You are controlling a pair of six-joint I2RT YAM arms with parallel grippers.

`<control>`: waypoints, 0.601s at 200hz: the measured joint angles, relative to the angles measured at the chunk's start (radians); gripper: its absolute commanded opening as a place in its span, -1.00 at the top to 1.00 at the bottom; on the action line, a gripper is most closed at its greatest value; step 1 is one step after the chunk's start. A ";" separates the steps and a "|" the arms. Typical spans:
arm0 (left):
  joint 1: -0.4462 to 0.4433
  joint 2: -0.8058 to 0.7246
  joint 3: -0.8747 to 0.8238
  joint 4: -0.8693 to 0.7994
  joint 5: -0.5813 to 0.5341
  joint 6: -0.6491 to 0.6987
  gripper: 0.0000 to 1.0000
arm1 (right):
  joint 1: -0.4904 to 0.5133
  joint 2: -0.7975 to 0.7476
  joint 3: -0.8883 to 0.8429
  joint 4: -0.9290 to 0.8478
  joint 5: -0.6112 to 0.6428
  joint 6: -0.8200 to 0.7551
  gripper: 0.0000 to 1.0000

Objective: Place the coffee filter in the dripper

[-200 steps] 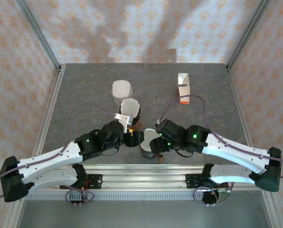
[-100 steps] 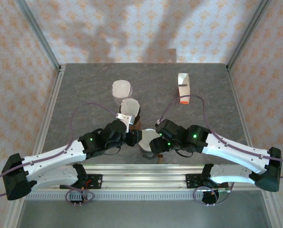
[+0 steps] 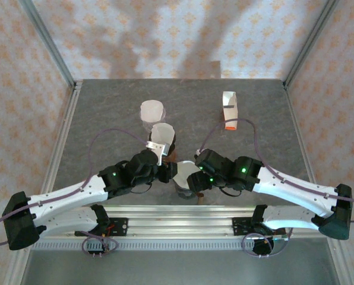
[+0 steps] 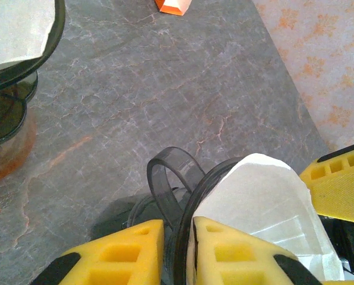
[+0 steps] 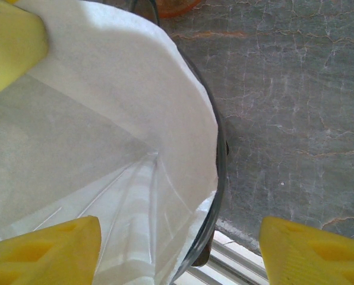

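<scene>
Lower centre, the left gripper [image 4: 178,228] is seemingly clamping the dripper [image 4: 208,176] rim and coffee filter [image 4: 266,202]; the right gripper [image 5: 180,237] is holding its jaws apart.

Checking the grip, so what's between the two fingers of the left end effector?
The dark rim of the dripper, in the left wrist view: the left end effector has one finger outside the wall, the other inside on the coffee filter.

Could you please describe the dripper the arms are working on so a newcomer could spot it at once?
On the grey table, look at the near edge, between the left gripper and the right gripper. The dripper is a dark see-through cone with a loop handle, lined with a white filter. Unlike the other dripper, farther back on amber glass, it sits nearest the arms.
</scene>
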 measured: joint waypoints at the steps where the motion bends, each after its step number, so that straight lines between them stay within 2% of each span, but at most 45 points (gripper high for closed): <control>1: 0.000 0.000 0.000 0.000 0.000 0.001 0.38 | 0.000 0.000 0.000 0.000 0.000 0.000 -0.41; 28: 0.000 0.002 0.000 0.000 -0.005 -0.003 -0.03 | 0.000 0.000 0.000 0.000 0.000 0.000 -0.41; 54: 0.000 -0.013 -0.004 -0.004 -0.017 -0.017 -0.16 | 0.000 0.000 0.000 0.000 0.000 0.000 -0.41; 73: 0.000 -0.053 -0.016 -0.008 -0.024 -0.026 -0.17 | 0.000 0.000 0.000 0.000 0.000 0.001 -0.41; 96: 0.000 -0.103 -0.023 -0.014 -0.023 -0.035 -0.01 | 0.000 0.000 0.000 -0.001 0.000 0.004 -0.41; 120: 0.000 -0.128 -0.029 -0.028 -0.022 -0.054 0.01 | 0.000 0.000 0.000 -0.001 0.000 0.004 -0.41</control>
